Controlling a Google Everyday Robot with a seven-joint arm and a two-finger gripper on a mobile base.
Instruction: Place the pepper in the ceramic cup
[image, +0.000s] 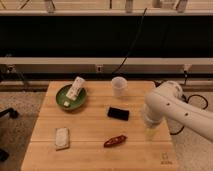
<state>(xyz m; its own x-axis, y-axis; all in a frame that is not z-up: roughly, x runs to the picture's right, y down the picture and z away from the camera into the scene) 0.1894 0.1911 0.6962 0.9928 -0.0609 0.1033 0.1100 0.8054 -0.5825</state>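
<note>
The dark red pepper (115, 141) lies on the wooden table (95, 130) near its front, just below the flat black rectangle (118, 113). The pale ceramic cup (118, 86) stands upright near the table's back edge, behind the black rectangle. My gripper (151, 133) hangs from the white arm (170, 107) over the right part of the table, to the right of the pepper and apart from it. It holds nothing that I can see.
A green bowl (71, 98) with a white packet leaning in it sits at the back left. A pale flat packet (62, 137) lies at the front left. A dark rail and cables run behind the table.
</note>
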